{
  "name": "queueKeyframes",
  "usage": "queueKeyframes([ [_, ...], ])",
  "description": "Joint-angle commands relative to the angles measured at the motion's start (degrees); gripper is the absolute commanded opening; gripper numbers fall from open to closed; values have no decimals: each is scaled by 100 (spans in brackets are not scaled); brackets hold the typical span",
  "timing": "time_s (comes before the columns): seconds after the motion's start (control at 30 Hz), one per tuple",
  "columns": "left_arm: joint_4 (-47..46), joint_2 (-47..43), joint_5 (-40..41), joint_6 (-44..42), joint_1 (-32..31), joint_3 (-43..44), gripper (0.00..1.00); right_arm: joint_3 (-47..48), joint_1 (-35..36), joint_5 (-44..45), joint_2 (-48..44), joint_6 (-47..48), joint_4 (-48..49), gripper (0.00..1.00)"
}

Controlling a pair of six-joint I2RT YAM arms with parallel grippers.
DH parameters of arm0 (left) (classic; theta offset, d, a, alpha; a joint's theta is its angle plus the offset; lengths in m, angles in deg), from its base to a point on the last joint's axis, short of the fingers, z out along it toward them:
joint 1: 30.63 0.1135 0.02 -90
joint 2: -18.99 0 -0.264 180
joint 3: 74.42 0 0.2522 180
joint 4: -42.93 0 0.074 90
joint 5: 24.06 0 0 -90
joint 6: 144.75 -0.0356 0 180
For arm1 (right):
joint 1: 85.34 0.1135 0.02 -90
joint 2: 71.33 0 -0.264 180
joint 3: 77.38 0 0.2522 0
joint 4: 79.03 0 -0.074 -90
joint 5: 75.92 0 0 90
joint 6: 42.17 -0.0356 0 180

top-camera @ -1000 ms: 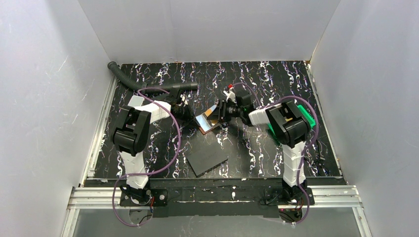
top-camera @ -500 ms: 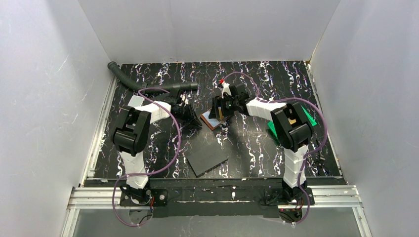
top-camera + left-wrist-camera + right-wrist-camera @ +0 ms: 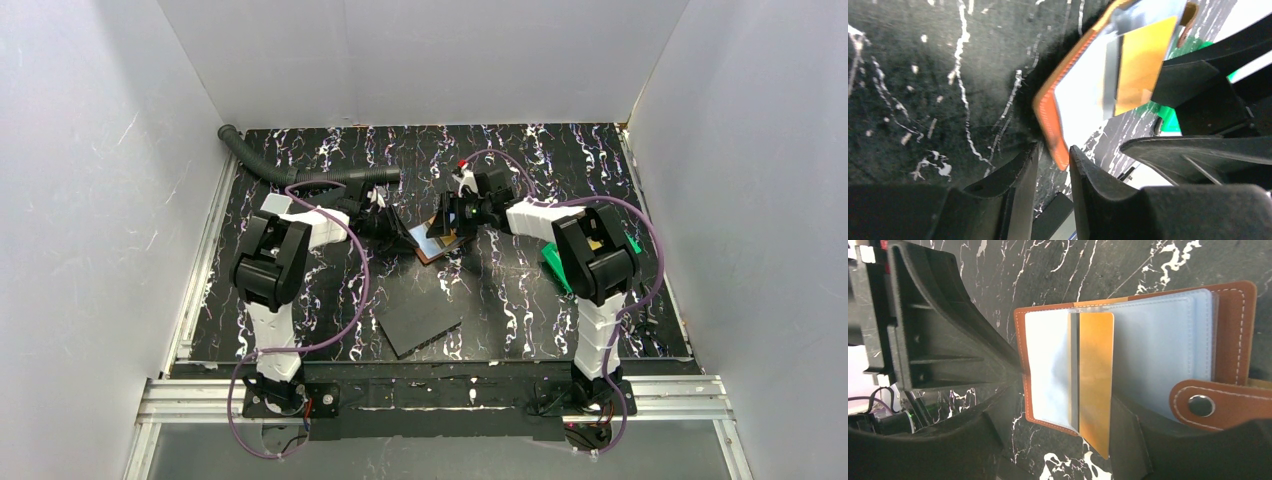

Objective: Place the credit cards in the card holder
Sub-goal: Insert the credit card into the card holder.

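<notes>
The card holder [image 3: 1233,330], a brown leather wallet with a snap tab [image 3: 1200,405], lies open mid-table [image 3: 433,243], its clear sleeves showing. An orange-yellow credit card [image 3: 1095,380] stands partway in a sleeve, its lower corner jutting past the wallet's edge. My right gripper [image 3: 1060,405] is open and straddles that card and the wallet's near edge; one finger [image 3: 1128,440] sits right beside the card. My left gripper [image 3: 1053,150] has its jaws narrowly apart around the wallet's orange-brown corner [image 3: 1048,110], which leans on one finger with a thin gap to the other. The same card [image 3: 1140,65] shows beyond.
A dark grey slab [image 3: 420,322] lies in front of the wallet. A green bin [image 3: 552,265] sits under the right arm. A black ribbed hose [image 3: 300,172] runs along the back left. White walls close in three sides.
The wallet, held tilted up by the left gripper a second ago, is now slightly further right. The right gripper came in over it and opened wider. The left jaws have loosened.
</notes>
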Motion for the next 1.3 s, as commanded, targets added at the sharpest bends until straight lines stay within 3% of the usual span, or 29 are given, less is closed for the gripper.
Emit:
queueKeyframes([
  [0.0, -15, 173, 149, 53, -27, -8, 26, 230, -41, 108, -80, 376, -412, 74],
  [0.17, 278, 298, 245, 35, -21, 75, 25, 270, -41, 368, -172, 648, -870, 79],
  [0.3, -217, -33, 28, 107, -32, -194, 22, 333, -41, 350, -134, 662, -929, 78],
  [0.5, -428, -733, 61, 9, -85, -261, 10, 205, -71, 210, -231, 308, -533, 78],
  [0.67, -546, -412, 16, 255, -214, 149, 0, -25, -129, 13, -282, -100, -20, 75],
  [0.97, -376, 438, 401, 387, -262, 203, 0, 13, -138, 0, -304, -193, 18, 73],
  [1.27, -119, 518, 628, 169, -246, 118, 0, 562, -138, 721, -369, 995, -1353, 85],
])
